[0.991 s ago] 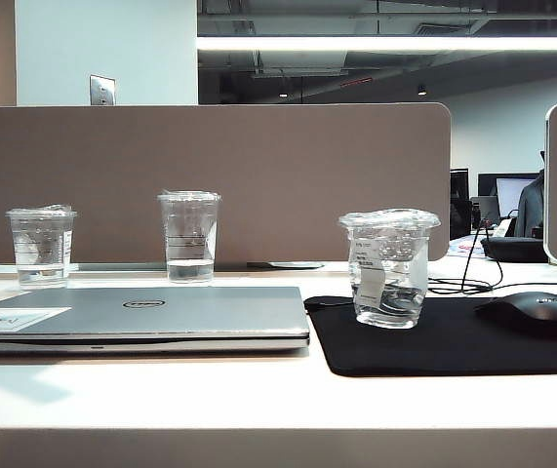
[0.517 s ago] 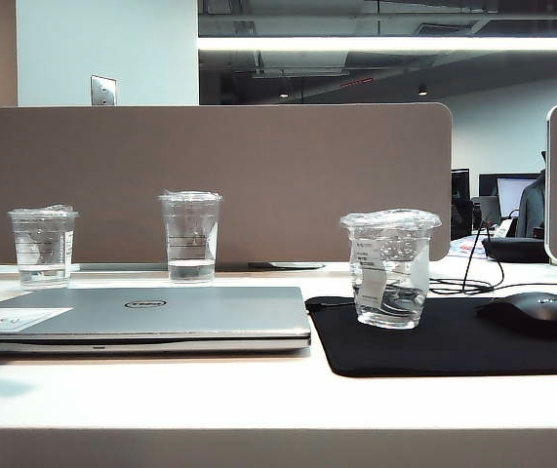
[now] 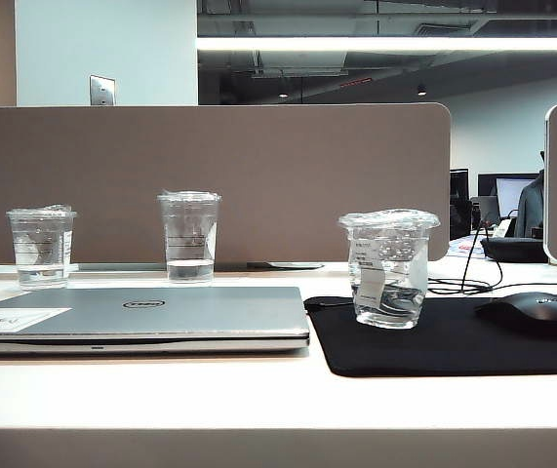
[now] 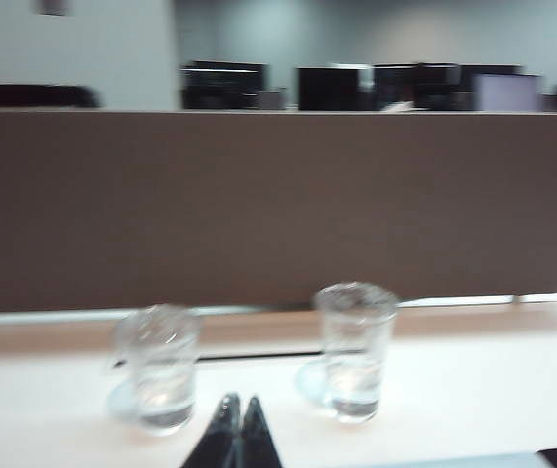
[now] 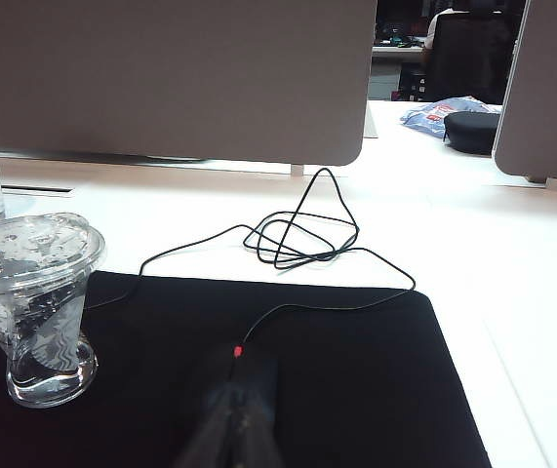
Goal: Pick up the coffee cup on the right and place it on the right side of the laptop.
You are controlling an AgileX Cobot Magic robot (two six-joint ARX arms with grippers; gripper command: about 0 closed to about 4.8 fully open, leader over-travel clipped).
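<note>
Coffee cup [image 3: 388, 267] already sits on the black mouse mat [image 3: 454, 341], right of the Dell laptop [image 3: 141, 318]. Left gripper [image 4: 238, 429] and right gripper [image 5: 237, 424] are both pinched closed and empty, so honestly just keep them clear of the cup.

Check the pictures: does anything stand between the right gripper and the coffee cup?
Nothing visible does. The shut right gripper hovers short of the mat; the cup stands apart on it, with bare mat between. The mouse sits just ahead.

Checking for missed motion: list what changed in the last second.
Nothing on the desk visibly moved. The coffee cup stands on the mouse mat right of the laptop, as before. The left gripper, facing the two rear cups, and the right gripper, facing the mat, have shut, empty jaws.
</note>
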